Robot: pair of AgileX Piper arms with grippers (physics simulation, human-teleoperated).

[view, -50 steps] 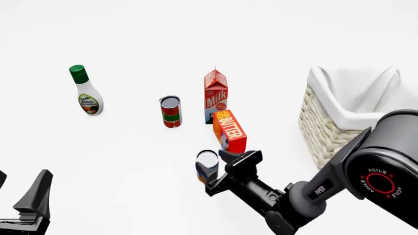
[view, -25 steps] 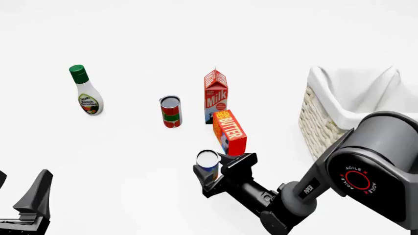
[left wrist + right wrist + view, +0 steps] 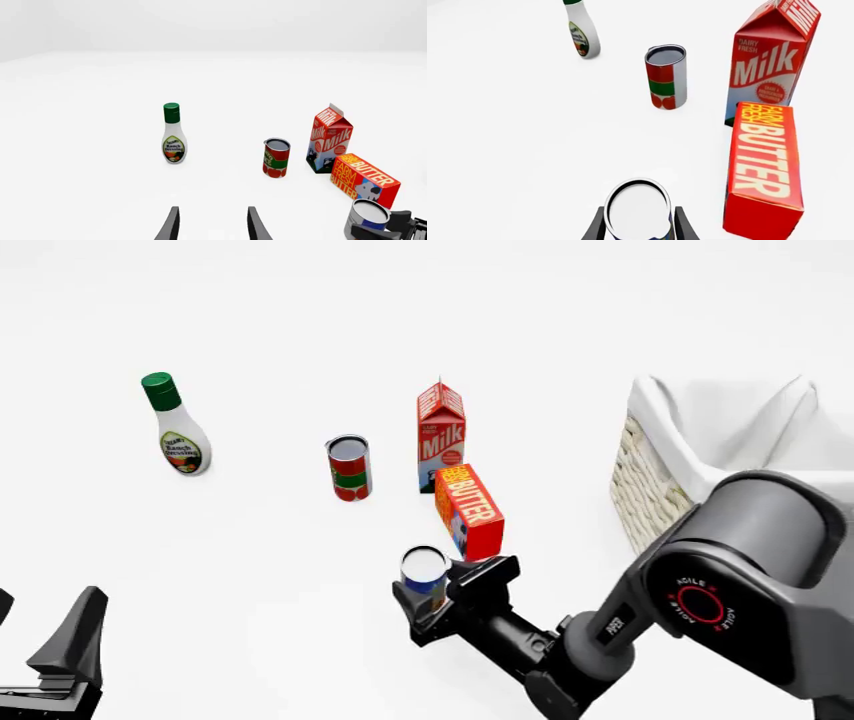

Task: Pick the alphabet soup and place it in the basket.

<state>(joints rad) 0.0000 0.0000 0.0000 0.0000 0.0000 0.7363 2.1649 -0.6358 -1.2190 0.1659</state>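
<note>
Black right gripper (image 3: 430,596): fingers either side of the alphabet soup (image 3: 424,573), one to each flank; whether they press on it I cannot tell.
Alphabet soup: upright on the white table (image 3: 267,560), just in front of the butter box (image 3: 470,508), well short of the basket (image 3: 694,475).
Butter box: just beside the milk carton (image 3: 442,435).
Red-and-green can (image 3: 348,468): left of the milk carton.
Dressing bottle (image 3: 175,425): far left, apart.
Left gripper (image 3: 212,227): fingers spread, nothing between them.
</note>
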